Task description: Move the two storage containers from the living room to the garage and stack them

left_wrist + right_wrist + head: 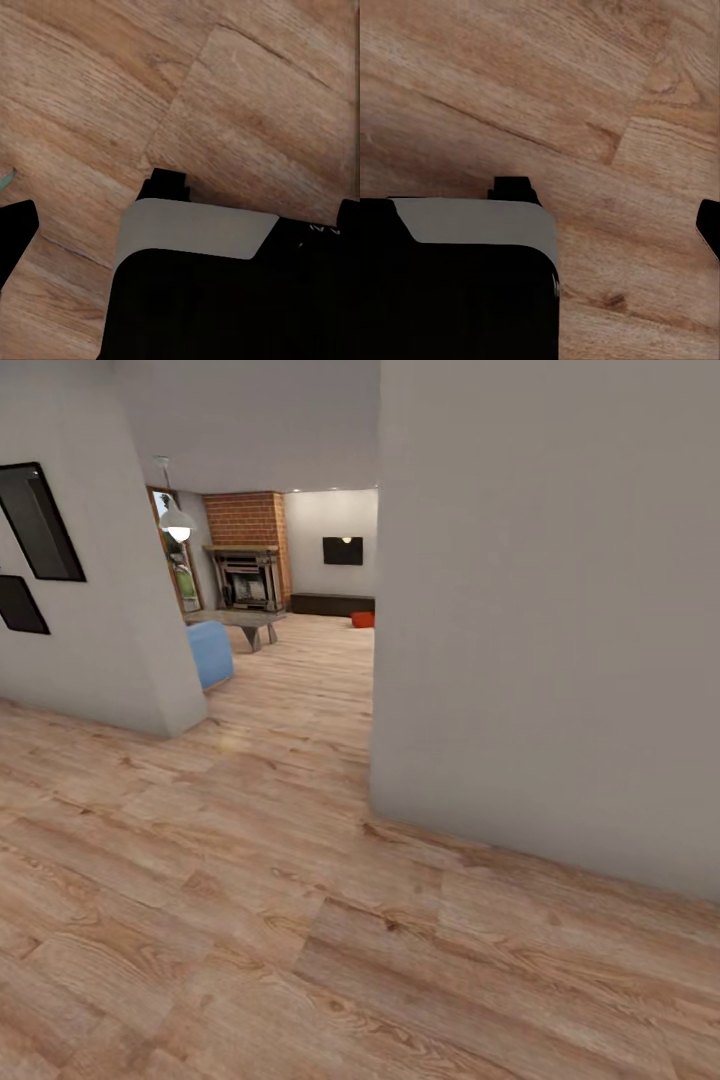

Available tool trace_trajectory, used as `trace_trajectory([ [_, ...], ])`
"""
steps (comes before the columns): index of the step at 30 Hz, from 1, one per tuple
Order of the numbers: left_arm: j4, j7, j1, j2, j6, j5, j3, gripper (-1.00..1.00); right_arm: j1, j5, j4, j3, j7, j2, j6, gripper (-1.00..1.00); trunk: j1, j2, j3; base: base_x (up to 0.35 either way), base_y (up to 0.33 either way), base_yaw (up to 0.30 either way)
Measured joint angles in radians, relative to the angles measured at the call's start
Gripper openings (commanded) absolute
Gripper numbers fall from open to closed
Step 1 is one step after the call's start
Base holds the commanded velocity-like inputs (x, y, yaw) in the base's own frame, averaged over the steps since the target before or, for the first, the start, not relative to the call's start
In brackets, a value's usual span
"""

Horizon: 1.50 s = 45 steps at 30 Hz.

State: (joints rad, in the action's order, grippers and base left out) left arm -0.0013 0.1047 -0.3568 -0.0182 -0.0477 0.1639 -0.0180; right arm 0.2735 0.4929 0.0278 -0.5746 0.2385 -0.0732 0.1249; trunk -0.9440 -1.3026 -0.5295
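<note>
While the robot stands on light wood plank flooring (250, 920) in a passage between two plain grey walls, the head view looks past the near wall corner (540, 660) into the living room, where a brick fireplace (247, 550), a black wall TV (343, 550) and a long low dark cabinet (330, 604) line the far end. On the planks just in front of that cabinet, partly hidden by the wall edge, sits a small orange-red shape (362, 619), most likely one of the storage containers; it is too distant to make out more, and I cannot tell where the second one is. Nearer stand a low grey table (240, 622), a blue seat (210, 652) and a hanging white lamp (177, 520). The left wrist view looks down on wood planks past the robot's dark body; black finger parts of the left gripper (180, 199) sit at the two sides with bare floor between them, so it appears spread wide and holds nothing. The right wrist view shows the same, the right gripper (607, 206) with its black tips well apart over planks, carrying nothing. As a judgement, the task is at its very start: nothing is grasped, no garage is in sight, and reaching the containers, both carries and the stacking are all left.
</note>
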Motion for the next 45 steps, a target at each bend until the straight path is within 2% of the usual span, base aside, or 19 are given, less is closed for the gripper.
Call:
trace_trajectory([
  [10, 0.000, 0.000, 0.000, 0.000, 0.000, 0.000, 0.000, 1.00, 0.000, -0.006, 0.000, -0.002, 0.000, -0.004, -0.003, 1.00, 0.000, 0.000, 0.000, 0.320, 0.000, 0.000],
  [14, 0.000, 0.000, 0.000, 0.000, 0.000, 0.000, 0.000, 1.00, 0.000, -0.004, 0.000, -0.002, 0.003, -0.013, -0.008, 1.00, 0.000, 0.000, 0.000, 0.320, 0.000, 0.010],
  [29, 0.000, 0.000, 0.000, 0.000, 0.000, 0.000, 0.000, 1.00, 0.000, -0.004, 0.000, -0.003, 0.005, -0.015, -0.008, 1.00, 0.000, 0.000, 0.000, 0.320, 0.000, 0.241],
  [45, 0.000, 0.000, 0.000, 0.000, 0.000, 0.000, 0.000, 1.00, 0.000, -0.003, 0.000, -0.001, 0.007, -0.016, -0.006, 1.00, 0.000, 0.000, 0.000, 0.320, 0.000, 0.062],
])
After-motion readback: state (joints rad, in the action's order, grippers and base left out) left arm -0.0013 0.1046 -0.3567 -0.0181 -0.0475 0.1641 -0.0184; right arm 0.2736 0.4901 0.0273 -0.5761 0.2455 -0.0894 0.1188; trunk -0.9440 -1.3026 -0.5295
